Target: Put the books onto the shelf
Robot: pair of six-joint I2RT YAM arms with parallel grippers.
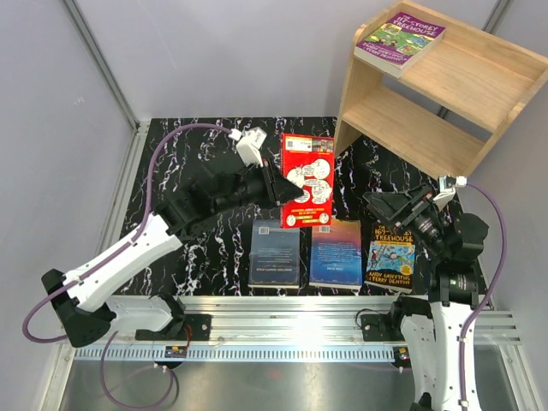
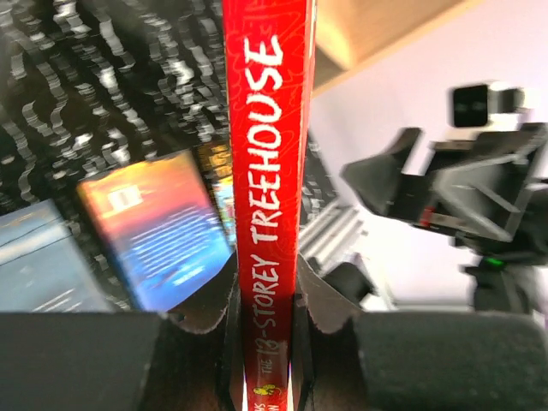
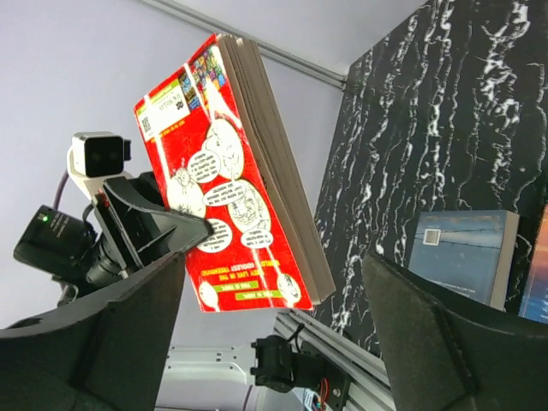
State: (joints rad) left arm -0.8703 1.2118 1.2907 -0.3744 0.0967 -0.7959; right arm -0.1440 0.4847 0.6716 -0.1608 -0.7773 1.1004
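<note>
Left gripper [image 1: 278,184]: pinching the red cartoon-covered paperback [image 1: 308,180] across its covers at the spine edge, raised off the black marbled surface [image 1: 171,154].
Handling: likely light, bendy and glossy. A hold near the spine seems stiffest, though the free page edge may sag.
Lying flat: dark blue-grey paperback [image 1: 275,253], orange-to-blue paperback [image 1: 336,253] and blue-yellow Treehouse paperback [image 1: 391,257], from 7 to 4 o'clock of the red one.
Right gripper [image 1: 390,205]: spread, holding nothing.
Light wooden two-tier shelf [image 1: 360,94]: at 1 o'clock — purple-green paperback [image 1: 400,41] on its top tier.
</note>
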